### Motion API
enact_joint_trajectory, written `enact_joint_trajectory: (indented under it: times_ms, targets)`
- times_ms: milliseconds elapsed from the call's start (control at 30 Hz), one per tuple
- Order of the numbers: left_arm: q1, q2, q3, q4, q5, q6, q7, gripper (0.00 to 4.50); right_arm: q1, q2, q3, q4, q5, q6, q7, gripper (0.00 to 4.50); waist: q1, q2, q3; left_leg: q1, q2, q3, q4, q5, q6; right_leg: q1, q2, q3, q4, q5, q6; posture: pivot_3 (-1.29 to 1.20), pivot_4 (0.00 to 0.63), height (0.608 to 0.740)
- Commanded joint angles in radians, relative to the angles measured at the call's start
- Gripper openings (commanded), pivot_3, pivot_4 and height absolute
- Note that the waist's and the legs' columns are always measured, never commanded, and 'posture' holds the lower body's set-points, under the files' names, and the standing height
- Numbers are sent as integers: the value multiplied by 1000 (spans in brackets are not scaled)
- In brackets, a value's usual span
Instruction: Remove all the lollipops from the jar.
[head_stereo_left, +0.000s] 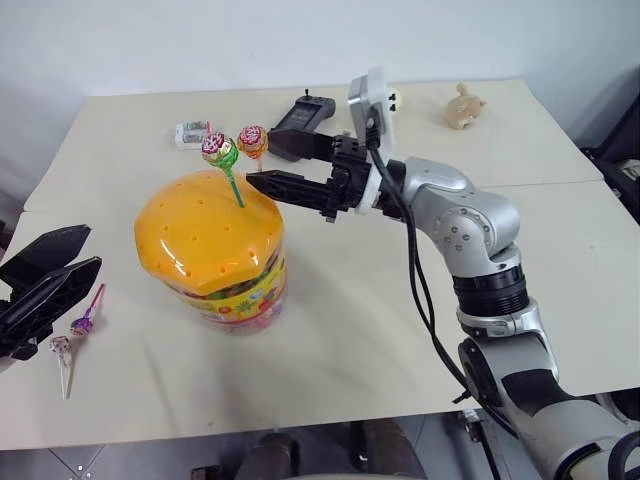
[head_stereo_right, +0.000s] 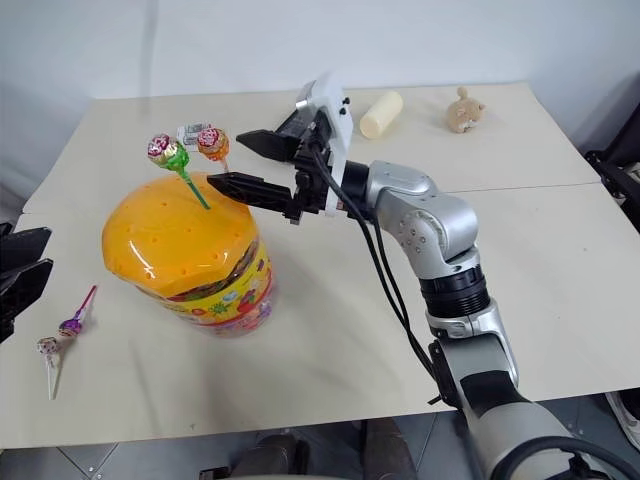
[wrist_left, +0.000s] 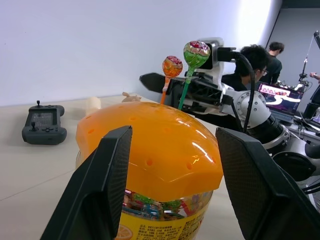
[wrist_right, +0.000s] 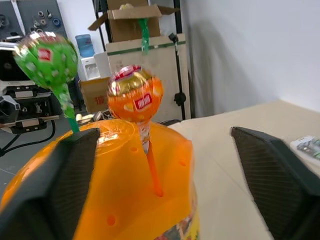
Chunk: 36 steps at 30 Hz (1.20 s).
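Glossy orange plastic lid (head_stereo_left: 205, 232) on the clear plastic jar (head_stereo_left: 245, 295); lollipops (head_stereo_left: 219, 150) in shiny foil-like wrappers; matt cream table (head_stereo_left: 340, 350); matt black gripper fingers (wrist_left: 107, 185).

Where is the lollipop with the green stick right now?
The green-stick lollipop stands in the domed orange lid of the clear jar, beside the orange-stick lollipop, with the open right gripper alongside.

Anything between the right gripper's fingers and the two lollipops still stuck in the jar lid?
Nothing: in the right wrist view, open air separates the right gripper from the green-stick lollipop and orange-stick lollipop.
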<state>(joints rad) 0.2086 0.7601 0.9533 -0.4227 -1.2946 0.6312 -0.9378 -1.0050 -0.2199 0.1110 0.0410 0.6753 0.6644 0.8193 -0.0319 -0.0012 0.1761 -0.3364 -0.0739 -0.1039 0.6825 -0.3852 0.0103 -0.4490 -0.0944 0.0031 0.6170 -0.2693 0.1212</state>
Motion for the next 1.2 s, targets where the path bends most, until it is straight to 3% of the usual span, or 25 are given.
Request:
enact_joint_trajectory:
  times_ms: [33,300,467,633,733,867,1100,1200]
  targets:
    - [8,-9,11,-23,-3,-28,-6,2858,-36,22,2,-18,-7,2,9,2842,0,0,0,0,0,0,0,0,0,0,0,0,0,0,0,0,150,740]
    - [1,-15,9,-33,-5,-50,-18,2858,-45,43,-55,15,-3,-46,53,104,0,0,0,0,0,0,0,0,0,0,0,0,0,0,0,0,150,740]
    - [-34,1,-29,-17,-1,-56,-28,2858,-72,54,-193,46,113,-110,141,44,2,1,0,0,0,0,0,0,0,0,0,0,0,0,0,0,150,740]
    - [-60,20,-77,2,18,-50,-65,2858,-74,-102,-315,49,177,-41,154,44,4,0,0,0,-1,-1,0,0,0,1,-1,0,-1,0,0,0,150,740]
    - [-32,27,-99,3,45,-43,-119,2858,19,-362,-296,47,61,38,163,44,9,0,0,-1,-1,-2,0,0,1,1,-1,0,-2,0,0,0,150,740]
    - [-41,45,-116,27,76,-51,-150,2858,215,-595,-266,21,-96,22,137,44,8,1,1,-2,-1,-2,-2,-2,2,1,-1,1,-6,0,0,0,150,740]
    - [-92,82,-149,75,106,-44,-170,2858,551,-729,-194,79,-388,-240,109,44,2,3,2,1,0,8,0,-2,2,-1,-1,2,-6,0,1,0,150,740]
    - [-100,99,-150,85,107,-36,-180,2858,618,-709,-200,126,-398,-281,124,44,6,3,2,1,1,8,0,-2,2,0,-2,3,-5,0,1,0,150,740]
